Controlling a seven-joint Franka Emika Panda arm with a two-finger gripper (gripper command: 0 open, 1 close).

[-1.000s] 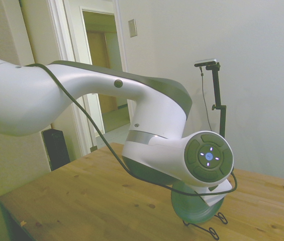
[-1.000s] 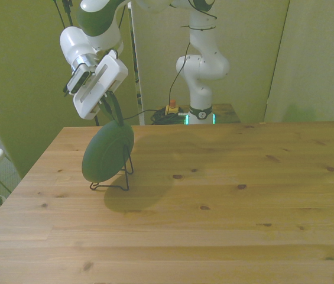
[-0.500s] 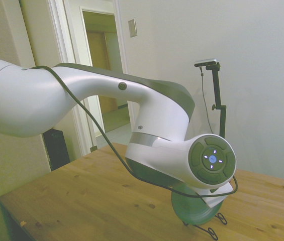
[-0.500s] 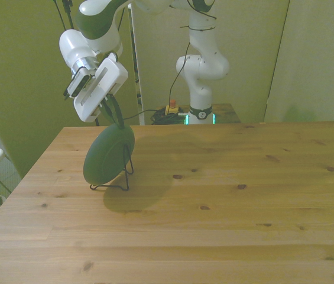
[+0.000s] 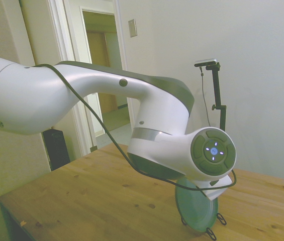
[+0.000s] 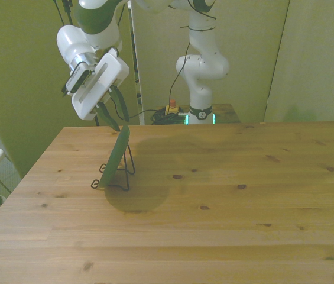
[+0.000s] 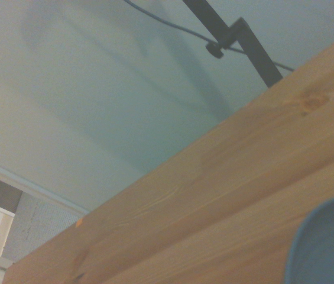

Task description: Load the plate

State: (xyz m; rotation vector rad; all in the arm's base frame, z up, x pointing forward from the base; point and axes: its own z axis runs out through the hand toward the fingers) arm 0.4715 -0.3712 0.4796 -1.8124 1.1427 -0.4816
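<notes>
Table (image 6: pixel 226 195) comes first, a big wooden top. The plate and its rack stand near the 10 o'clock corner in the front view. The white arm (image 5: pixel 106 100) bends down over that spot.

The plate (image 6: pixel 116 157) stands on its edge inside the thin black rack (image 6: pixel 130 163). In the front view only its thin side shows, leaning a little. In the side view its green face (image 5: pixel 194 208) shows below the arm's round end. The rack's wire feet (image 5: pixel 221 219) poke out at 4 o'clock from it. The wrist view shows only a blurry bit of the plate's rim (image 7: pixel 326 248).

The gripper (image 6: pixel 114 118) hangs just above the plate's top edge, at about 11 o'clock from it. The pictures do not show if the fingers pinch the rim or are off it.

The job looks nearly done, because the plate is in the rack. What seems left is to let go, if that is not done, and lift the arm away.

Half a second ago the plate showed its whole round face in the front view and leaned on the rack. Now it has turned edge-on and sits straighter. The rack has not moved.
</notes>
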